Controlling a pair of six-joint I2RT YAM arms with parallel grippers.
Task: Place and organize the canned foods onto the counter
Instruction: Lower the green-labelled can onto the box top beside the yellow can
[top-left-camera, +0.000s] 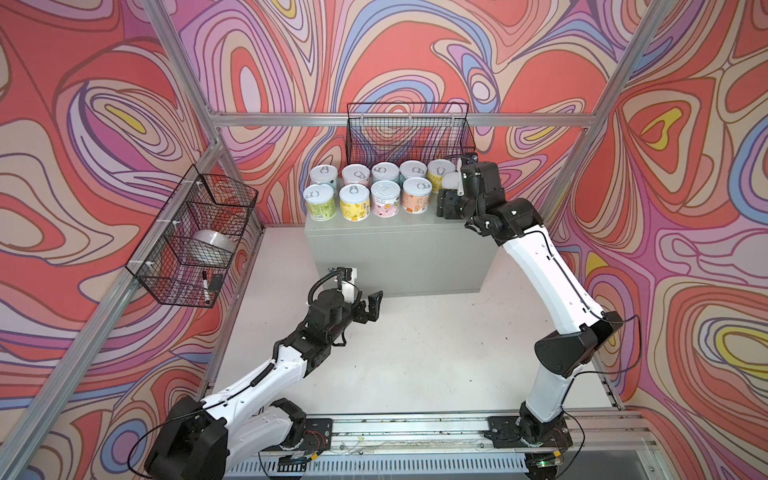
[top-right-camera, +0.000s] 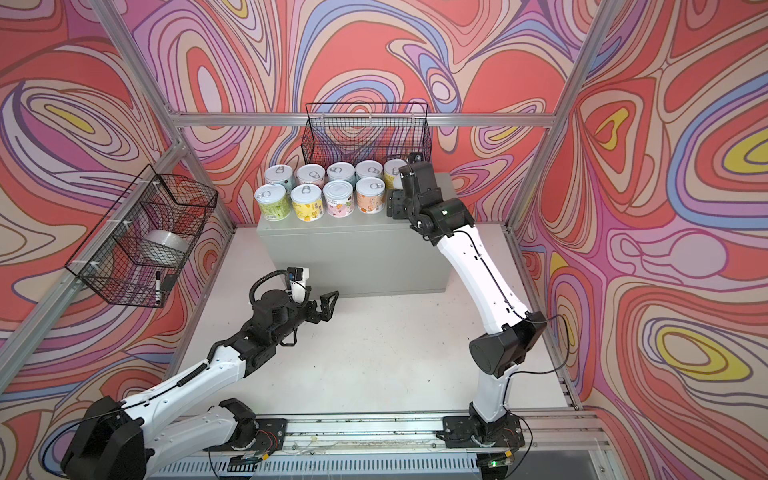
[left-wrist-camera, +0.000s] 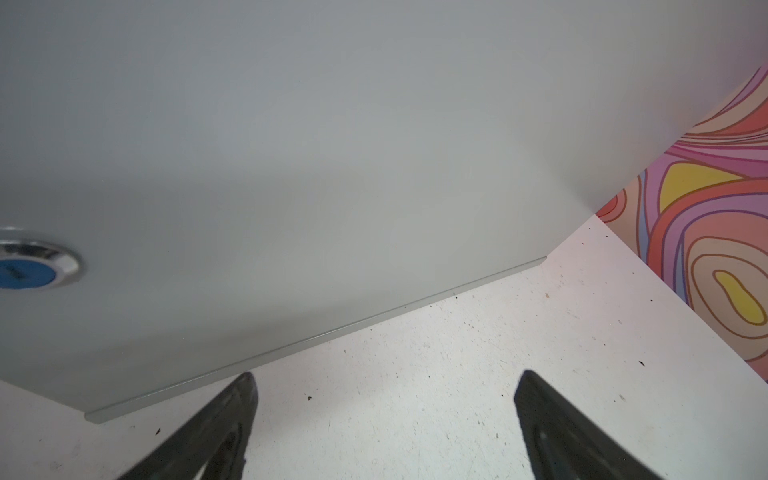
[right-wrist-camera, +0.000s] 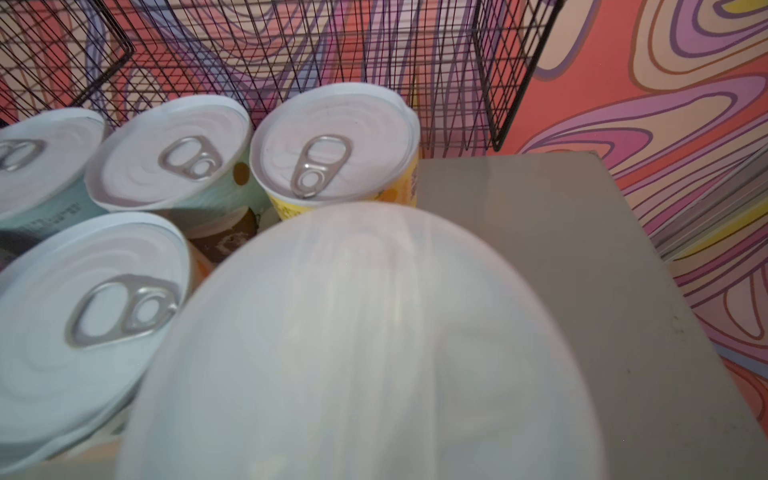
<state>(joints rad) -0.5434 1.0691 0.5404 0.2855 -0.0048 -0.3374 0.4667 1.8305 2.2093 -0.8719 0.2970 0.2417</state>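
Bimanual cell seen from above, with the task judged close to complete. The canned foods (top-left-camera: 385, 198) stand upright in two rows along the back edge of the counter (top-left-camera: 395, 249), filling its left and middle parts. The back row holds five cans and the front row (top-right-camera: 340, 199) four. A tenth can (top-left-camera: 450, 181) sits at the right end of the front row, just beside the orange-labelled can (top-left-camera: 416, 195), and its blurred lid (right-wrist-camera: 353, 332) fills most of the right wrist view. The right gripper (top-left-camera: 449, 199) is at this tenth can. Its fingers are hidden, so whether it is clamped on the can or already parted cannot be told. The left gripper (left-wrist-camera: 387, 376) hangs low before the counter's front face, near the round lock (left-wrist-camera: 29, 268), its fingers (left-wrist-camera: 232, 407) spread wide with nothing between them. No further cans show on the table (top-left-camera: 415, 353) or in the baskets, so what probably remains is to finish letting go of the last can, withdraw, and perhaps true up the rows. The counter's right end (right-wrist-camera: 561, 249) is bare grey metal. The white table is speckled. A black wire basket (top-left-camera: 409, 133) hangs on the back wall above the cans. A second basket (top-left-camera: 195, 232) on the left wall holds a grey roll (top-left-camera: 212, 245) and a marker (top-left-camera: 205, 286). Swirl-patterned panels enclose the cell.
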